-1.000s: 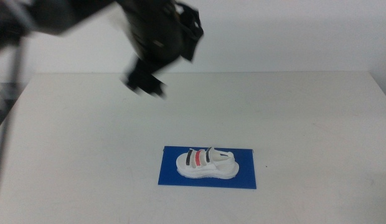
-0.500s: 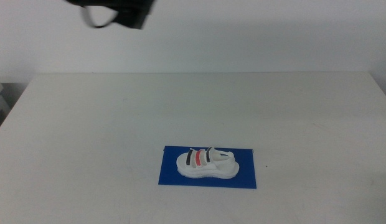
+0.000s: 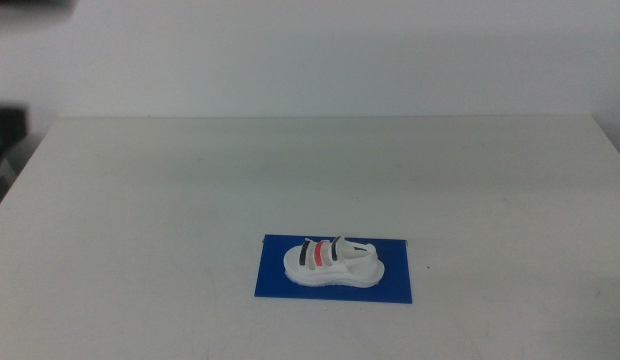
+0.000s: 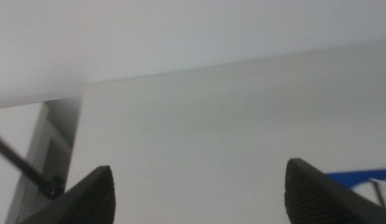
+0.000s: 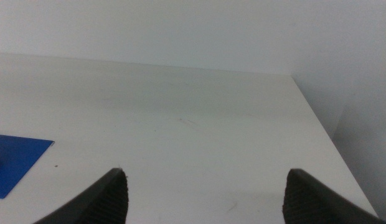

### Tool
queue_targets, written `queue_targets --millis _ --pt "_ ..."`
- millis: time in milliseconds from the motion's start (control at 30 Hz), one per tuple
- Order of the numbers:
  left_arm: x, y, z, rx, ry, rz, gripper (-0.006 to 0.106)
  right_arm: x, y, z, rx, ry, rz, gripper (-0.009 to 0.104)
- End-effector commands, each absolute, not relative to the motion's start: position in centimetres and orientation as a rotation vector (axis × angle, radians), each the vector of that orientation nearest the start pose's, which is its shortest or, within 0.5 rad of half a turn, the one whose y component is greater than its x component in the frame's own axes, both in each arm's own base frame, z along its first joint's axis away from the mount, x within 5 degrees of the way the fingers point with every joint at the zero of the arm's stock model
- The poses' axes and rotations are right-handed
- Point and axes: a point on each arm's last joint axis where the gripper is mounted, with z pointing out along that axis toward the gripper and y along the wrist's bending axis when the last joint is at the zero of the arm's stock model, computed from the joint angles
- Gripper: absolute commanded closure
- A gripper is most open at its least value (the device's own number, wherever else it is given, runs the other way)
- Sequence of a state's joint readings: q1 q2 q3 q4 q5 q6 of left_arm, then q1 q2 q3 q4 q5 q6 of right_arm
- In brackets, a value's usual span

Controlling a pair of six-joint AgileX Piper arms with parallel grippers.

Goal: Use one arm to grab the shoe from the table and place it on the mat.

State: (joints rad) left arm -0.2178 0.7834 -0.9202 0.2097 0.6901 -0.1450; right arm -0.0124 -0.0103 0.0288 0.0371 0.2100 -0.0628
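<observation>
Shoe (image 3: 333, 262) on mat (image 3: 394, 287), table (image 3: 190, 200)

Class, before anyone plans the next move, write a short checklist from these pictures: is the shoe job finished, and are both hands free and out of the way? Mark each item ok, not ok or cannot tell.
1. Shoe lies on the blue mat: ok.
2. Shoe sits wholly inside the mat's edges: ok.
3. Shoe is upright, straps on top: ok.
4. Left hand open, holding nothing: ok.
5. Right hand open, holding nothing: ok.
6. Both hands off the shoe, none in the middle view over the table: ok.
</observation>
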Motion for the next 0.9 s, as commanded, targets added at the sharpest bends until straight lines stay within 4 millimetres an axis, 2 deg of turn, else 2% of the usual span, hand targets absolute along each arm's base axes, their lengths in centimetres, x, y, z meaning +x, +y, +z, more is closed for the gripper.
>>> queue_targets --millis 0,100,367,567,700,867 --pt "13.3 -1.3 38.1 0.088 1.841 -0.028 0.007 5.5 0.0 19.2 -0.028 1.614 -0.039 0.031" --pt "11.8 -0.8 35.2 0.064 1.814 -0.021 0.007 5.5 0.0 19.2 -0.028 1.614 -0.039 0.031" --pt "8.9 -0.7 29.6 0.076 1.735 -0.058 0.007 5.5 0.0 19.2 -0.028 1.614 -0.039 0.031" --pt "6.4 -0.7 24.6 0.09 1.576 -0.092 0.007 5.5 0.0 19.2 -0.028 1.614 -0.039 0.031" --pt "5.6 -0.7 21.9 0.064 1.548 -0.13 0.007 5.5 0.0 19.2 -0.028 1.614 -0.039 0.031" --pt "5.6 -0.7 19.5 0.069 1.569 -0.124 0.007 5.5 0.0 19.2 -0.028 1.614 -0.039 0.031"
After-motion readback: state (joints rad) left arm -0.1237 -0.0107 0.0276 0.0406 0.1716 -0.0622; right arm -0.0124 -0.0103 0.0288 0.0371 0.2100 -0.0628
